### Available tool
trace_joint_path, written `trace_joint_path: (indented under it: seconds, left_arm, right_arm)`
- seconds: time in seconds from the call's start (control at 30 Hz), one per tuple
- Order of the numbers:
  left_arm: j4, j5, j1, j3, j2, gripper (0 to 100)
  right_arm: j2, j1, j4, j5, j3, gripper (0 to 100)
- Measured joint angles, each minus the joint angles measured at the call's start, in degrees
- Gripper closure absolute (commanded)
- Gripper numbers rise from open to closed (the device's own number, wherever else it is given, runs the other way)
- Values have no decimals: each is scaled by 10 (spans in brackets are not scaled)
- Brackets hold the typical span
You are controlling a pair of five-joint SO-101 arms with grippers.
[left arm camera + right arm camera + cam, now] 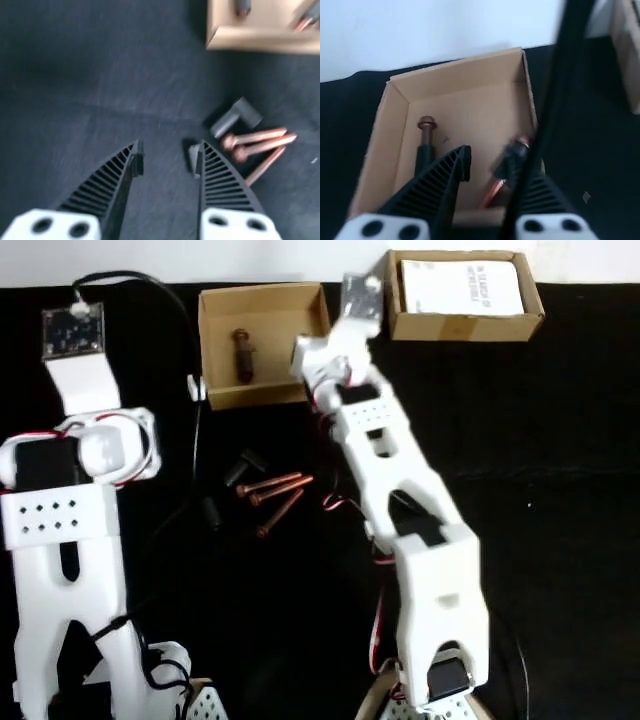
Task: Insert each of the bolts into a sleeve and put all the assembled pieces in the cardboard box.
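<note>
The open cardboard box (pixel 255 395) holds two bolts in dark sleeves (pixel 243 352). My right gripper (pixel 490 160) hovers open over the box (pixel 465 75), near its right wall. The second copper bolt in a sleeve (pixel 507 170) lies slanted beside one finger; the first piece (pixel 425 145) lies beside it. Three loose copper bolts (pixel 275 490) and three dark sleeves (pixel 240 468) lie on the black cloth. My left gripper (pixel 169 152) stands open above the cloth. One sleeve (pixel 192 157) lies by its fingertip, and the bolts (pixel 257 140) lie just beyond.
A second cardboard box (pixel 465 325) with a white booklet stands at the back right. Red and black cables (pixel 335 505) trail by the right arm's base, close to the bolts. The left arm (pixel 60 520) fills the left side of the table.
</note>
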Motion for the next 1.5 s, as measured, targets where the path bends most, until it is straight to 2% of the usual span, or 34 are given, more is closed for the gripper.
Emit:
trace_joint_path:
  seconds: [0.3,0.47,0.57,0.67,0.83,0.9,1.07,1.27,1.5]
  left_arm:
    - [-1,-88,-27,119,0,815]
    - [-1,-96,-62,145,1,815]
    - [-1,-96,-74,149,1,815]
    - [-1,-96,-75,151,1,816]
    - [-1,-96,-76,152,1,817]
    - [-1,-96,-76,152,1,816]
    - [-1,-96,-76,162,1,816]
    - [-20,-96,-76,217,1,815]
    - [-69,-96,-123,267,1,815]
  right_arm:
    - [-156,-7,383,0,0,961]
    - [-207,-25,617,35,0,961]
    - [-251,-26,721,40,-1,961]
    - [-322,-18,742,40,11,935]
    - [-461,-28,751,40,120,717]
    - [-510,-47,751,40,178,676]
    - [-546,-94,732,31,260,719]
    - [-478,-115,631,-110,262,868]
    - [-368,-156,562,-133,262,879]
